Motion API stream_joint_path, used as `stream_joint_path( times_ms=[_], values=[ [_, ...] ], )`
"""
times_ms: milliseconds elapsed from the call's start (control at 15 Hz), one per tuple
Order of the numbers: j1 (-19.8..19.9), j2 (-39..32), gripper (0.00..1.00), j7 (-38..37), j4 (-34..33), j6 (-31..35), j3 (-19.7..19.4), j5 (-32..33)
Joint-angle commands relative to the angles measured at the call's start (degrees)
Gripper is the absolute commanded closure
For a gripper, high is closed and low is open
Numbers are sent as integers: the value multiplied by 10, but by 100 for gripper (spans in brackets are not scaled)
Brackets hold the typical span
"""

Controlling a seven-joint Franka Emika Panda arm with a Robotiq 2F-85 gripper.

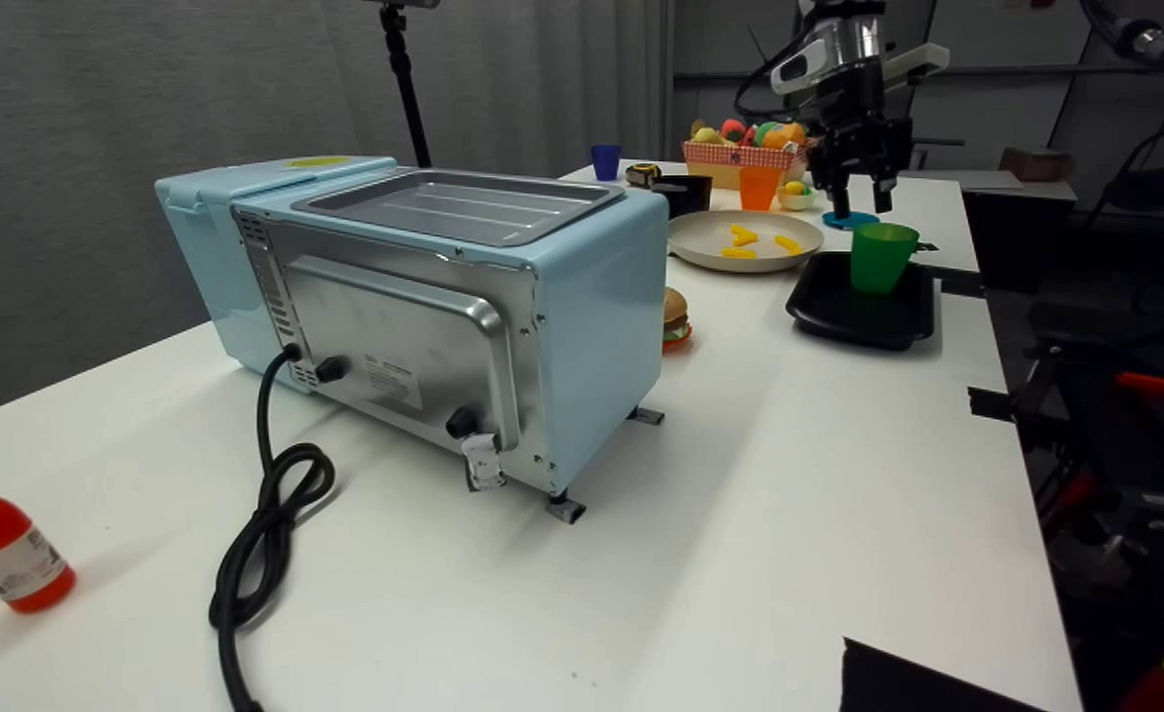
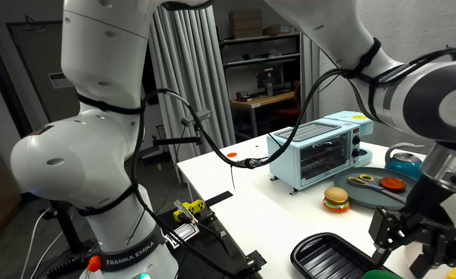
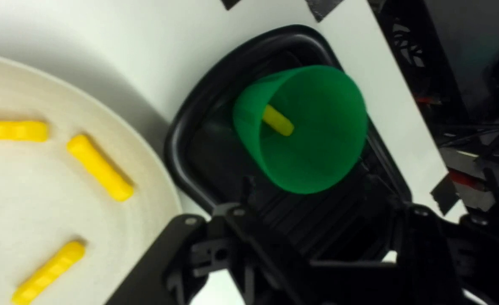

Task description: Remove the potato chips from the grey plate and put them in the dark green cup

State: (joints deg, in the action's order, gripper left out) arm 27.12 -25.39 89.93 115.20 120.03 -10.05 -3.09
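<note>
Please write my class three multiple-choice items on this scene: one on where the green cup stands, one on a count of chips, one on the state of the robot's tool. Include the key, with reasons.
1. Where does the green cup stand?
A) on the grey plate
B) in the black tray
C) on the toaster oven

2. How many yellow chips show inside the cup in the wrist view?
A) none
B) three
C) one

3. How is the tool?
A) open
B) shut on a chip
C) shut on the cup

Key:
1 B: in an exterior view, the cup stands within the tray's rim.
2 C: a single yellow piece shows inside it.
3 A: its jaws stand apart, with nothing visible between them.
</note>
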Motion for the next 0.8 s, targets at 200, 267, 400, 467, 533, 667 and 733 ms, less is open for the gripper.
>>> stream_joint_path(
  times_ms=[200, 267, 400, 467, 533, 667, 733],
  values=[
    [7, -64, 0, -31, -46, 200, 18, -78],
    [8, -74, 0, -39, -51, 226, 23, -85],
    [9, -98, 0, -60, -64, 273, 32, -93],
    [9, -110, 0, -74, -70, 297, 36, -92],
    [9, -121, 0, -90, -75, 315, 39, -90],
    [5, -139, 0, -135, -79, 347, 42, -82],
    [4, -147, 0, -155, -78, 364, 45, -80]
  ],
)
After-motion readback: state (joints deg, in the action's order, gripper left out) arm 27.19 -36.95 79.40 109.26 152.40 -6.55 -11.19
